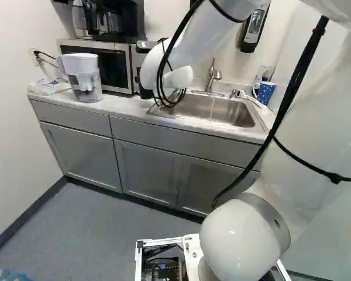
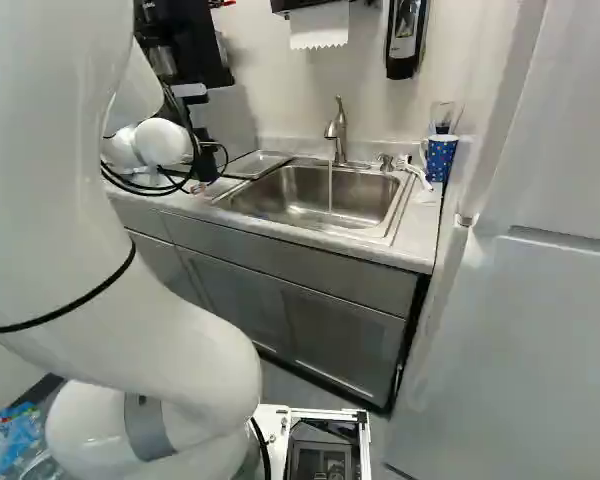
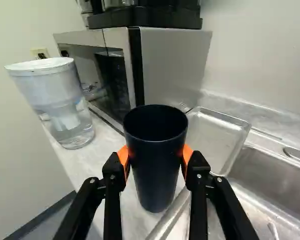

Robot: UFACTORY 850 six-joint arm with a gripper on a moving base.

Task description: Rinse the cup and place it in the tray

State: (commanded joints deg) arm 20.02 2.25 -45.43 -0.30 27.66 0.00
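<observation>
The gripper (image 3: 156, 156) is clamped on the dark cup (image 3: 157, 172), its 2 orange pads (image 3: 123, 155) pressing from opposite sides below the rim. The cup is roughly upright, mouth up, and in the wrist view its base shows against the worktop (image 3: 106, 136) beside the tray (image 3: 216, 136), not within it. Whether it touches anything below, I can't tell.

The main danger looks like a missed placement: if the arm lowers here, the base could catch the tray's rim, tip the cup or push the tray along. It probably needs to shift towards the tray first, then go down. Letting go too high would be the next worry, since a tall, narrow cup could topple.

Slipping is another risk. If the outside is wet, smooth walls could slide between the pads, and a harder squeeze might bend them if they're thin.

Water (image 2: 330, 190) runs from the faucet (image 2: 339, 128) into the sink (image 2: 280, 197). The cup's inside is too dark to show whether it's been rinsed, so placing it now might skip that step; going to the stream would mean clearing the faucet. The microwave (image 3: 171, 67) stands close beside the tray, so a wide swing could knock it.
</observation>
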